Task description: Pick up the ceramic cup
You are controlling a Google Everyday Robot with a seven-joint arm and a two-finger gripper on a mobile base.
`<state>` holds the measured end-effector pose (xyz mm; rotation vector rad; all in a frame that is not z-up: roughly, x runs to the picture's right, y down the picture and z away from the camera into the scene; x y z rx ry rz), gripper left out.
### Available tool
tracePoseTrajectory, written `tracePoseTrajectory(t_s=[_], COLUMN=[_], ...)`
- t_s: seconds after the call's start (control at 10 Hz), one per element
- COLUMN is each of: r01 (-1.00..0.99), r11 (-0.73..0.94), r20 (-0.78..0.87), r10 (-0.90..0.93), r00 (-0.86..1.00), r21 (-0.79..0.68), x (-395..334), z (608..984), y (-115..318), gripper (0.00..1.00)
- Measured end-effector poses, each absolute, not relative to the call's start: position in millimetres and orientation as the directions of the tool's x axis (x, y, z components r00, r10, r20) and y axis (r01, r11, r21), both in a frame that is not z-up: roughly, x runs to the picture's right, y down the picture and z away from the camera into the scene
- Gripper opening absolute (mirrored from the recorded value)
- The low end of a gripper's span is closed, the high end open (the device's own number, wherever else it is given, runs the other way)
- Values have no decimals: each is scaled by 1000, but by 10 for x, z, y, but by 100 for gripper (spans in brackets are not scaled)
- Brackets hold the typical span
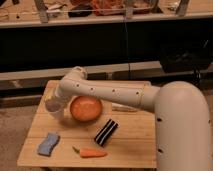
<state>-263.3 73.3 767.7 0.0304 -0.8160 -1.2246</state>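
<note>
Reach defines this moment: we see the white arm [107, 91] stretched across the wooden desk [132, 145] from the bulky base at three o'clock toward the nine o'clock side. The hand [54, 105] sits at the far end of that reach, raised well above the desk's left part, just left of the orange dish [86, 108]. The ceramic cup [53, 107] appears as a pale, cream-white shape right at the hand, at about nine o'clock from the dish. We cannot tell whether the hand is spread, closed, or already gripping the cup; the two blend together.

We judge that the arm passes behind the dish, on its twelve o'clock side, so that it can get to the cup without knocking the dish. The other things lie toward six o'clock, well out of the way: a blue sponge [48, 144] at the seven o'clock corner, a carrot [90, 153] near the front edge, and a black-and-white striped packet [106, 132] between carrot and dish. A thin pale object [123, 107] lies beside the dish at three o'clock, under the arm.

We can read no brand, label or writing on anything.
</note>
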Motion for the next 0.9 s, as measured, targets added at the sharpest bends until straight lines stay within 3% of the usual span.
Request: tracePoseTrajectory(t_s=[0.9], r01=[767], r11=[380], r20=[496], r10=[-863], r00=[94], r21=[516], x=[-2374], z=[7514], y=[696], gripper=[1])
